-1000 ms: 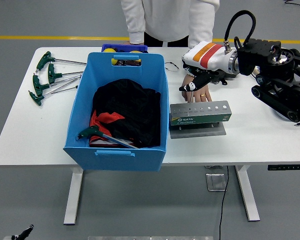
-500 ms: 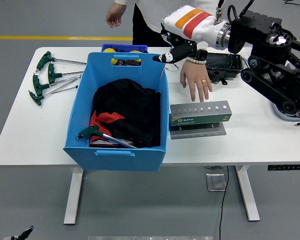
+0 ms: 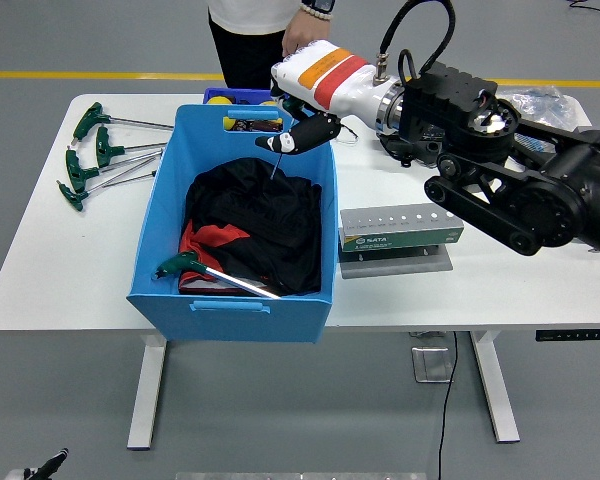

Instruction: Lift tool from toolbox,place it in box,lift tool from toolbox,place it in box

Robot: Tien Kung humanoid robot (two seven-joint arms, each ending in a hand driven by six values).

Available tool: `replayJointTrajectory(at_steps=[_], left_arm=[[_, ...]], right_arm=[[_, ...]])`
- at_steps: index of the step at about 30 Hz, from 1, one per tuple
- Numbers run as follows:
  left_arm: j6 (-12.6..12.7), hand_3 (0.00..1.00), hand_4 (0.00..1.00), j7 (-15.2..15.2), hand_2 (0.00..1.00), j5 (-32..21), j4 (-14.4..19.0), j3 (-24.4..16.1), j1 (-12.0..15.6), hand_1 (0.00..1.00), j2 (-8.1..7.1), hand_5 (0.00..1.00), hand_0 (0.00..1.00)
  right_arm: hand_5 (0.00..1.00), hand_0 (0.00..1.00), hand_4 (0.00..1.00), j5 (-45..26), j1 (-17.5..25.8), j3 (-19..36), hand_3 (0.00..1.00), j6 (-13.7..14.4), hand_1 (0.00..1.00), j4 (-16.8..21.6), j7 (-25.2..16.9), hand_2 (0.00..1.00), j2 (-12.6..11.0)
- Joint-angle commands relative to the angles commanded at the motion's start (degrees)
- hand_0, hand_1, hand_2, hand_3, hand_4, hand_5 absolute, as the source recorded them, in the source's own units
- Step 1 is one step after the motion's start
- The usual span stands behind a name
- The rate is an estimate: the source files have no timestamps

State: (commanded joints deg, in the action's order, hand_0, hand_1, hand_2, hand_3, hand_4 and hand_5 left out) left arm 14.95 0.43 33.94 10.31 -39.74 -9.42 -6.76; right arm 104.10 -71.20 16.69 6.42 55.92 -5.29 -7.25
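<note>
Now the carried tool point(image 3: 273, 168), a thin metal shaft hanging from the right hand point(image 3: 298, 134), is over the blue box point(image 3: 320, 215), above the black cloth point(image 3: 255, 215) toward the box's twelve o'clock end; the dark fingers are pinched around its upper end, and the handle itself is hidden in the grip. Judging by this, the placing step is in hand; the next move calls for lowering and letting go so the tool drops inside the walls, clear of the rim at three o'clock. One green T-handle wrench point(image 3: 205, 272) already lies in the box at about seven o'clock. At four o'clock of the hand, on the white table point(image 3: 500, 290), sits the grey toolbox stand point(image 3: 400, 228), its row of holes looking empty; four more green T-handle wrenches point(image 3: 95, 155) lie at nine o'clock of the box. Half a second ago the hand was nearer the box's right rim; since then it has moved leftward over the interior; the person's hand point(image 3: 300, 30) has left the table beside the stand and is now at the far edge; the left hand's fingers are just in view at the bottom-left corner.
</note>
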Motion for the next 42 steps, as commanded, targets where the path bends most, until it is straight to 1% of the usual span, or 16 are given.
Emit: replayJointTrajectory(at_steps=[3,4,9,10,12,15,16,19,21,22,27,28,33,34,38,42], left_arm=[[-0.01,0.716,0.735,0.03,0.796,0.03,0.0,0.1,-0.06,0.834,0.0,0.67,0.804],[-0.02,0.715,0.733,0.05,0.797,0.04,0.0,0.12,-0.06,0.831,0.0,0.669,0.803],[-0.04,0.715,0.733,0.15,0.797,0.2,0.0,0.02,-0.15,0.831,0.05,0.669,0.803],[-0.05,0.715,0.732,0.19,0.797,0.42,0.0,-0.2,-0.18,0.833,0.05,0.668,0.803],[-0.06,0.715,0.732,0.31,0.797,0.96,0.0,-0.68,-0.26,0.833,0.04,0.668,0.803],[-0.01,0.715,0.732,0.36,0.797,1.09,0.0,-0.83,-0.34,0.833,0.03,0.668,0.803],[-0.01,0.715,0.732,0.37,0.797,1.04,0.0,-0.77,-0.36,0.832,0.02,0.668,0.803],[0.04,0.715,0.732,0.37,0.797,0.92,0.0,-0.67,-0.38,0.832,0.01,0.668,0.803],[0.05,0.715,0.732,0.35,0.797,0.73,0.0,-0.49,-0.37,0.832,0.02,0.668,0.803],[0.06,0.716,0.732,0.35,0.796,0.68,0.0,-0.43,-0.37,0.832,0.03,0.667,0.803],[0.02,0.716,0.732,0.29,0.796,0.13,0.0,0.06,-0.43,0.832,0.04,0.667,0.803],[0.02,0.717,0.732,0.28,0.797,0.05,0.0,0.11,-0.44,0.834,0.05,0.668,0.803],[0.02,0.717,0.732,0.21,0.797,-0.56,0.0,0.58,-0.45,0.834,0.08,0.668,0.803],[0.01,0.714,0.732,0.16,0.798,-0.95,0.0,0.94,-0.45,0.833,0.06,0.669,0.803],[0.0,0.714,0.732,-0.02,0.798,-2.24,0.0,2.0,-0.44,0.833,0.06,0.669,0.803],[0.04,0.717,0.731,-0.17,0.797,-2.86,0.0,2.38,-0.57,0.834,0.16,0.669,0.803]], right_arm=[[0.674,0.002,0.769,0.15,-0.49,-2.16,0.04,-0.99,0.002,-1.35,-0.11,0.032,1.79],[0.649,0.141,0.774,0.39,-0.54,-2.54,0.257,-1.72,0.082,-1.5,-0.07,0.193,2.1],[0.649,0.141,0.774,2.11,-0.34,-4.95,0.257,-5.25,0.082,-1.51,-0.25,0.193,3.32],[0.616,0.48,0.816,2.06,-0.28,-5.25,0.519,-6.39,0.364,-1.44,-0.24,0.494,3.43],[0.616,0.48,0.816,2.04,-0.24,-5.76,0.519,-8.17,0.364,-1.42,-0.14,0.494,3.67],[0.616,0.48,0.816,2.29,-0.3,-6.26,0.519,-9.28,0.364,-1.38,0.15,0.494,4.01],[0.606,0.554,0.86,2.18,-0.33,-6.35,0.564,-9.67,0.535,-1.35,0.28,0.649,4.09],[0.606,0.554,0.86,1.93,-0.46,-6.54,0.564,-10.3,0.535,-1.35,0.37,0.649,4.32],[0.606,0.554,0.86,1.82,-0.46,-6.48,0.564,-9.94,0.535,-1.49,0.19,0.649,4.43],[0.595,0.663,0.889,1.82,-0.43,-6.42,0.738,-9.65,0.672,-1.57,0.07,0.76,4.46],[0.595,0.663,0.889,1.73,-0.28,-6.15,0.738,-8.5,0.672,-1.73,-0.57,0.76,4.21],[0.6,0.751,0.886,1.78,-0.21,-6.07,0.812,-8.33,0.738,-1.77,-0.61,0.809,4.13],[0.6,0.751,0.886,2.78,0.34,-5.12,0.812,-7.52,0.738,-1.42,-0.9,0.809,3.39],[0.589,0.789,0.884,2.94,0.52,-4.84,0.844,-7.05,0.77,-1.16,-1.09,0.829,3.05],[0.589,0.789,0.884,3.91,1.87,-3.16,0.844,-3.85,0.77,0.09,-2.38,0.829,1.39],[0.585,0.802,0.9,1.97,4.55,-0.62,0.841,-0.59,0.779,2.39,-3.08,0.832,-1.46]])
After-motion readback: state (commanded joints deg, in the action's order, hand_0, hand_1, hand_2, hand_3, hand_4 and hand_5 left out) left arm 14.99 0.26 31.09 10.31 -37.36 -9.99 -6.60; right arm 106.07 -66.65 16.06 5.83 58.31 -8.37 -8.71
